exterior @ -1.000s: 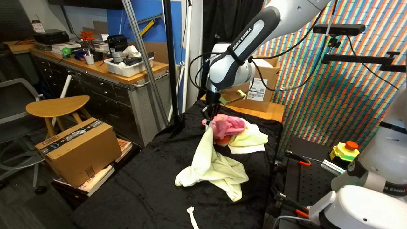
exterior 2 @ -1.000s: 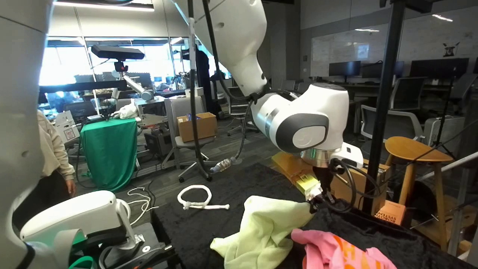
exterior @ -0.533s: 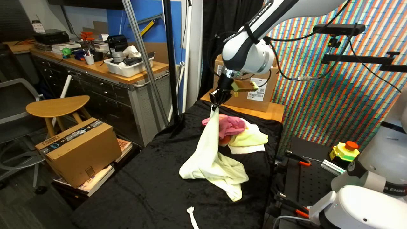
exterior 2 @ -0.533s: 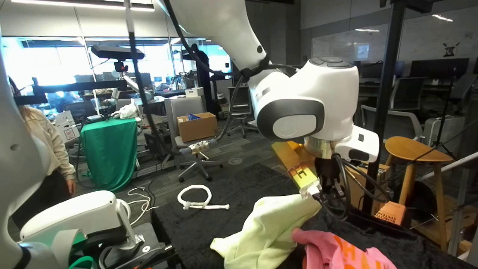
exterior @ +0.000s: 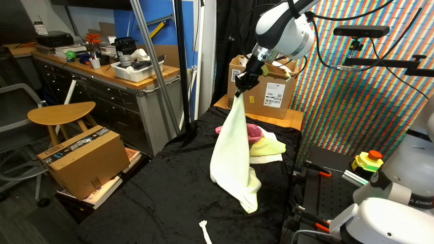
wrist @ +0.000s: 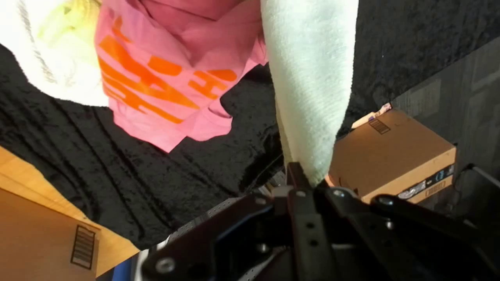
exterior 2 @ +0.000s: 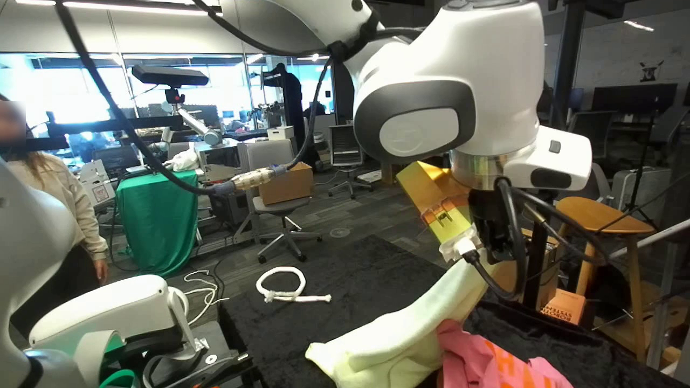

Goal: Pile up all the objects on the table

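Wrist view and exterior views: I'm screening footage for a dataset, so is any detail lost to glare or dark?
Wrist view: the white-and-yellow fabric is partly washed out, while much of the gripper is too dark to separate its parts; in an exterior view, the background windows are blown out.

Black cloth (exterior 2: 356,288) leaves passage between the white rope (exterior 2: 291,296) and the obstructing, hanging towel (exterior 2: 396,345).

The black-draped table (exterior: 152,189) is carrying a pink garment (exterior 2: 469,350) touching a yellow-and-white cloth (exterior: 268,147). A pale green cloth (exterior: 234,159) is resting its lower end near them, and a white cord (exterior 2: 285,296) is lying well apart.
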Controlling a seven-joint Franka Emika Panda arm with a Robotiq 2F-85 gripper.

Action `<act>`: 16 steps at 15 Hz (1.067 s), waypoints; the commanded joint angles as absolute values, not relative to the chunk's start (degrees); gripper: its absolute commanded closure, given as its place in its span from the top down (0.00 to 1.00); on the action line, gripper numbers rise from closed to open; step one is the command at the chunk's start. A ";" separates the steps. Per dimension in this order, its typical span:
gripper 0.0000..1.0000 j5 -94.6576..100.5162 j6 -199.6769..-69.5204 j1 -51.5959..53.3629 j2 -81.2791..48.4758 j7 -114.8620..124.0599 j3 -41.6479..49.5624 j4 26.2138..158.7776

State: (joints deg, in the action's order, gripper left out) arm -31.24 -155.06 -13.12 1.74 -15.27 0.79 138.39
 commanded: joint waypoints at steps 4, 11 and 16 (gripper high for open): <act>0.04 -24.93 -155.39 -11.87 11.13 -5.85 7.58 140.81; 0.04 -18.42 -154.66 -12.33 9.97 0.35 10.71 138.08; 0.04 -12.74 -155.70 -12.44 -1.63 5.75 10.06 132.84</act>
